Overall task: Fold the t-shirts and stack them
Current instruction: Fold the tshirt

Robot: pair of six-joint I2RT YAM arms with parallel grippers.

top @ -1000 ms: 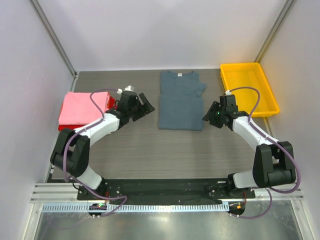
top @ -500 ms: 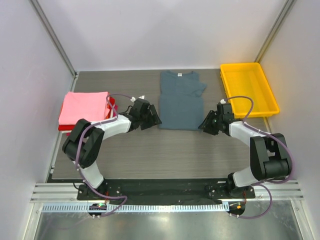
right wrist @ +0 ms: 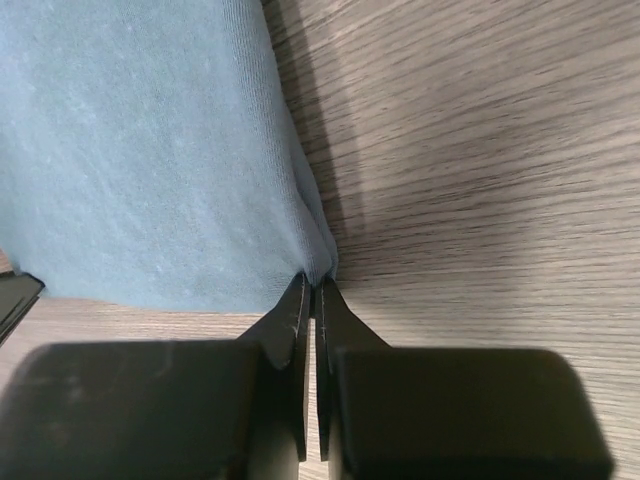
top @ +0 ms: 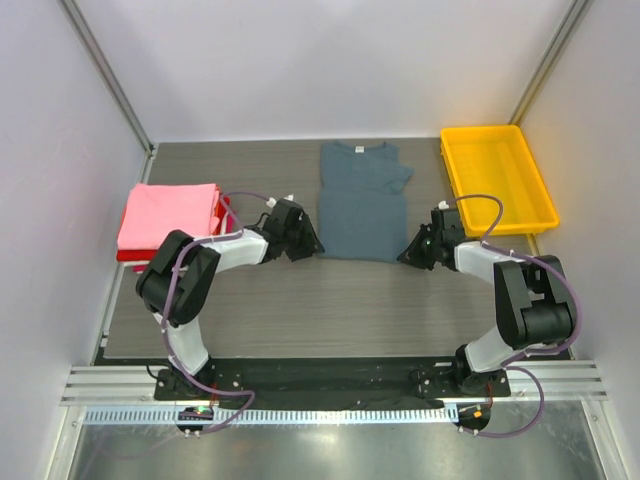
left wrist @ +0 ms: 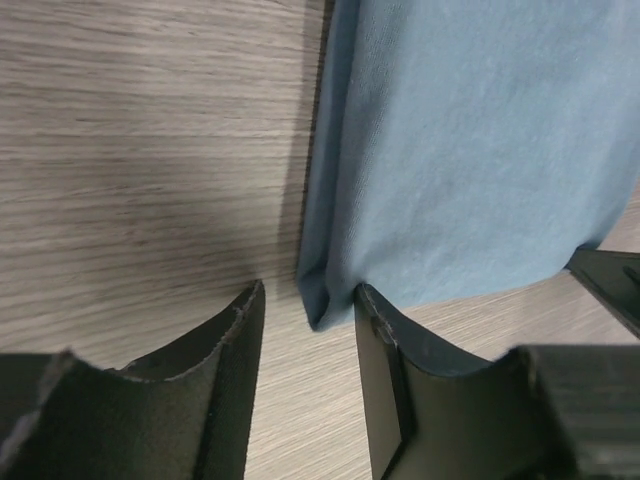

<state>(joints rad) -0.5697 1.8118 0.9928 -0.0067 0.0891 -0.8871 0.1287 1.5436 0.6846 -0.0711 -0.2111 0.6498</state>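
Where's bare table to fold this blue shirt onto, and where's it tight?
Free: the table strip between the blue-grey t-shirt and the arm bases; the back patch between pink stack and shirt. Tight: both hem corners, at left claw and right claw; yellow tray fills back right.

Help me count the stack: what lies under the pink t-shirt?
A red t-shirt shows at the edges beneath the pink t-shirt. The rest of it, and anything lower, is covered.
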